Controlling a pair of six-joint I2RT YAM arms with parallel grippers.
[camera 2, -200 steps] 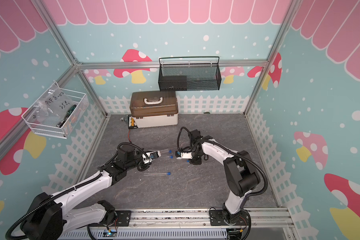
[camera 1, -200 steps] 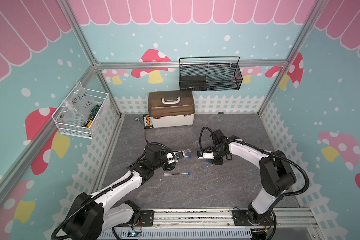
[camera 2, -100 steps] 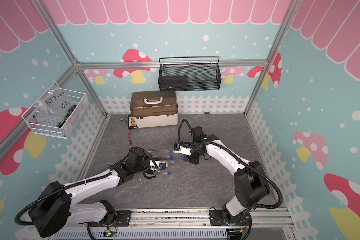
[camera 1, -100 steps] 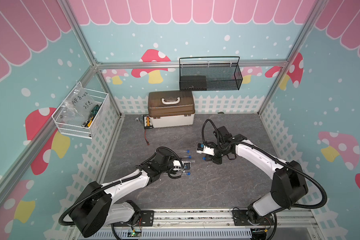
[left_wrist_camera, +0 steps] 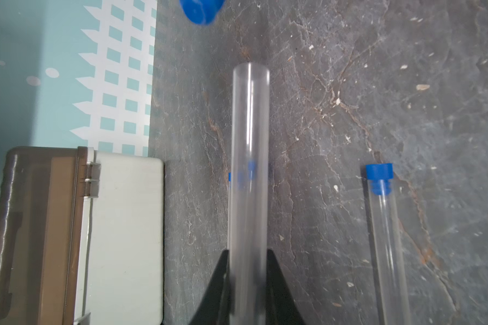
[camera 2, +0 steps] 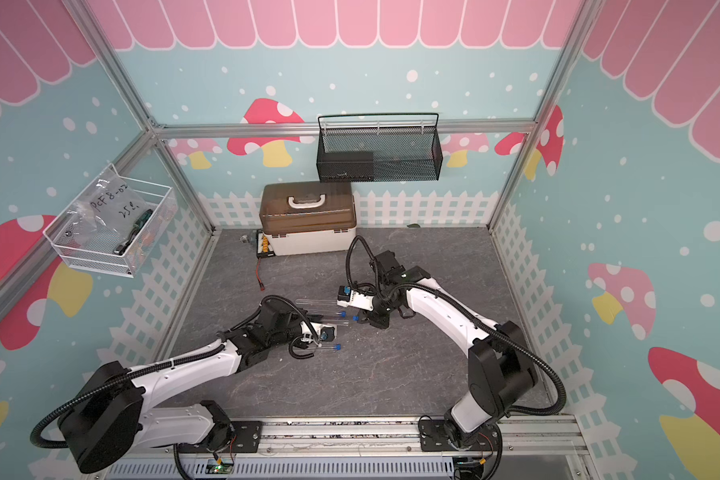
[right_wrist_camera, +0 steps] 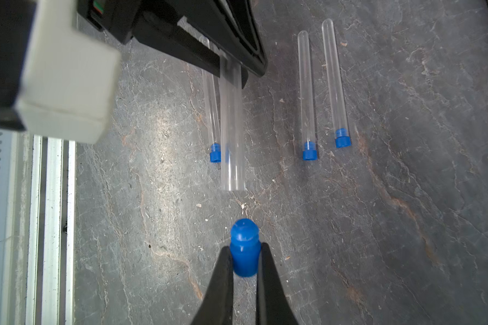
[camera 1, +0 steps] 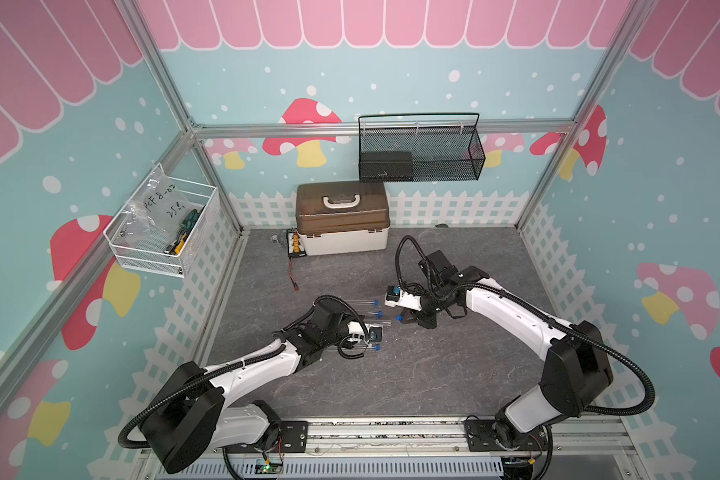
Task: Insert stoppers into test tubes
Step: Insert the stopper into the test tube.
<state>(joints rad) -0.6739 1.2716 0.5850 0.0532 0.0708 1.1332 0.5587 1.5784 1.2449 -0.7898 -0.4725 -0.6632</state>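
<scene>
Right gripper [right_wrist_camera: 244, 248] is clamped on the last loose stopper [right_wrist_camera: 244, 256]: wide cap end between the jaws, rounded plug end pointing forward. Left gripper [left_wrist_camera: 247, 253] is pinched on the open test tube [left_wrist_camera: 250, 157], most of its length sticking out ahead of the jaws, mouth facing the stopper. The mouth sits straight ahead of the right tips, near but not touching, and looks slightly off-axis. Three capped tubes [right_wrist_camera: 306, 92] lie on the table [right_wrist_camera: 406, 197], one right under the held tube and two off to the side of the left gripper, clear of the approach line.

My read on doing this well:
- line up the axes first, then push straight along the tube
- the long overhang means the mouth will likely swing if hit off-centre
- the clear wall looks slick, so hold left rigid and feed right slowly
- stop when the cap shoulder meets the rim

Pose: left arm [camera 1: 250, 365] and right arm [camera 1: 508, 307] reach in low over the table, forearms near level, grippers nose to nose in both top views.
</scene>
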